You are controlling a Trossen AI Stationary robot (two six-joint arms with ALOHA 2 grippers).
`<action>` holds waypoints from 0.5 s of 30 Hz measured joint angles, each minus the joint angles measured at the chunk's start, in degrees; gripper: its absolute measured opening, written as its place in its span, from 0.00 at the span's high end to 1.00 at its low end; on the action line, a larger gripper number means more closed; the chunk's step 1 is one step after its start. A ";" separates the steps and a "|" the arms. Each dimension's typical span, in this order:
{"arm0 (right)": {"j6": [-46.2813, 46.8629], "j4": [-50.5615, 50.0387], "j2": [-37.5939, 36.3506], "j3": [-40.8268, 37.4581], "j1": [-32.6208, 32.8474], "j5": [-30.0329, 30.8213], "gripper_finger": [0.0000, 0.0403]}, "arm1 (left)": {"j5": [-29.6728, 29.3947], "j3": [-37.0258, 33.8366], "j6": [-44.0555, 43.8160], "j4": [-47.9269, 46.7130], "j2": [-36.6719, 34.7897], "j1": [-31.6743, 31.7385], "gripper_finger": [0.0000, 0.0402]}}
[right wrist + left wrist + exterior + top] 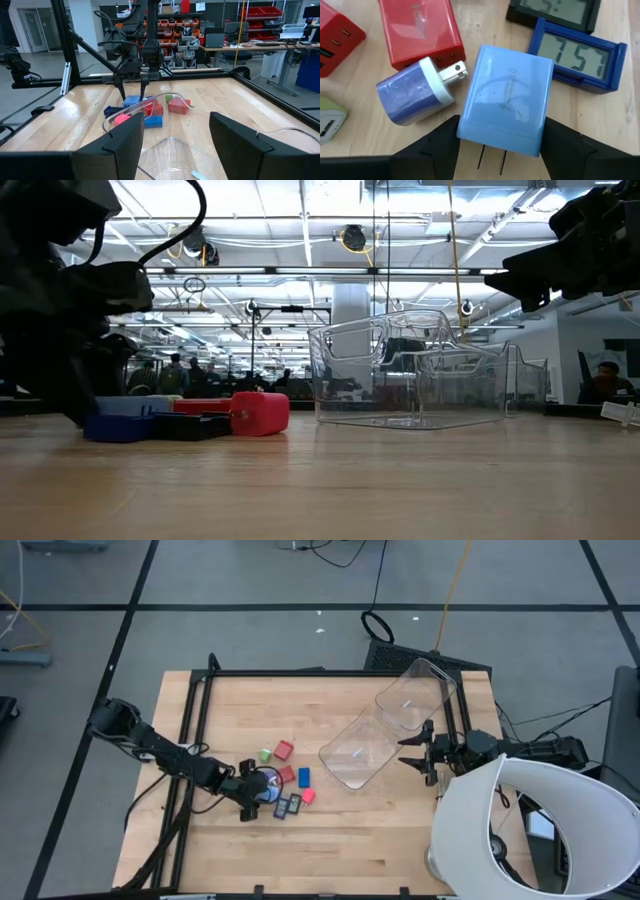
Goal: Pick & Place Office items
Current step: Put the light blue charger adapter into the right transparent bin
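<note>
1. The office items lie in a small bunch on the wooden table, near its left side. The clear bin stands upright toward the right, only a little apart from them.
2. The left gripper is down at the bunch. Its two dark fingers stand on both sides of a light-blue charger, very close to it. The pictures do not show if they are squeezing it or only beside it.
3. To do this step well, the fingers should likely close on the flat sides of the charger, not on its two metal pins. Then the arm should lift straight up, so it does not bump the purple plug just beside it.
4. The right gripper waits by the bin, fingers spread and holding nothing.
5. The left wrist view shows what the others cannot: the blue one is a small clock with numbers on it, and the red block is a charger.
6. The high view shows where the bin and the bunch lie on the table.
7. The low view shows the pieces resting flat on the wood.
</note>
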 joint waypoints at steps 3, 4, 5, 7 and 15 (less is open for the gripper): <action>0.00 0.00 -0.02 0.00 0.00 0.00 0.46 | -0.32 -0.01 0.44 -0.30 0.00 0.00 0.36; 0.00 0.00 -0.01 0.00 -0.01 0.00 0.46 | -0.55 0.00 0.42 -0.28 0.00 0.00 0.37; -0.01 -0.01 0.00 0.00 -0.01 0.01 0.46 | -0.68 0.01 0.50 -0.28 -0.02 0.00 0.39; 0.00 -0.02 0.00 0.00 -0.02 0.02 0.46 | -0.14 0.24 1.36 -0.55 -0.29 0.04 0.45; -0.02 0.00 0.00 0.00 -0.01 0.00 0.46 | 0.99 5.21 3.36 -9.07 -6.15 0.04 0.47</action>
